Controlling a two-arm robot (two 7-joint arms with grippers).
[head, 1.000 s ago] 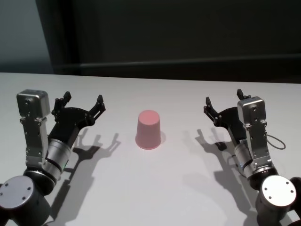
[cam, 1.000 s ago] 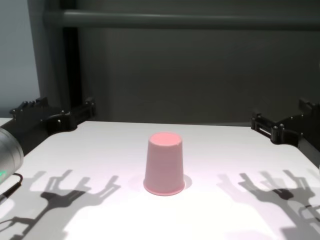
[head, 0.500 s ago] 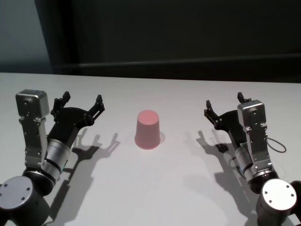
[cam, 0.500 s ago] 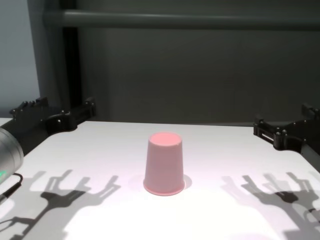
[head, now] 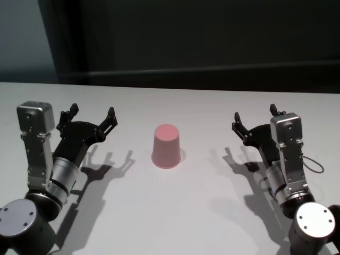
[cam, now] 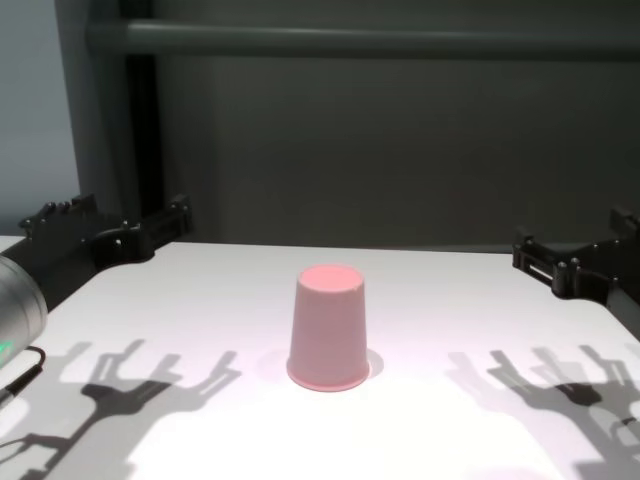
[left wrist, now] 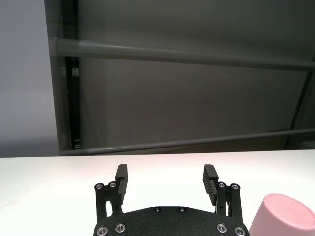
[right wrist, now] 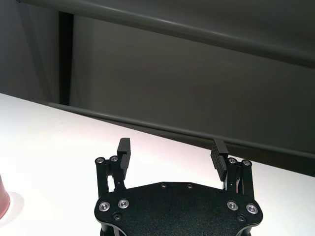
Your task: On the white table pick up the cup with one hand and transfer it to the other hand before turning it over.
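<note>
The pink cup stands upside down, base up and rim down, on the white table in the middle, also in the chest view. My left gripper is open and empty, hovering left of the cup and apart from it. Its wrist view shows the open fingers with the cup off to one side. My right gripper is open and empty, hovering right of the cup. In its wrist view only the cup's edge shows.
A dark wall with a horizontal rail stands behind the table's far edge. A thin cable loops beside the right arm. Both arms cast shadows on the tabletop.
My right gripper has drawn slightly to the right, away from the cup. The left gripper and the cup have not moved.
</note>
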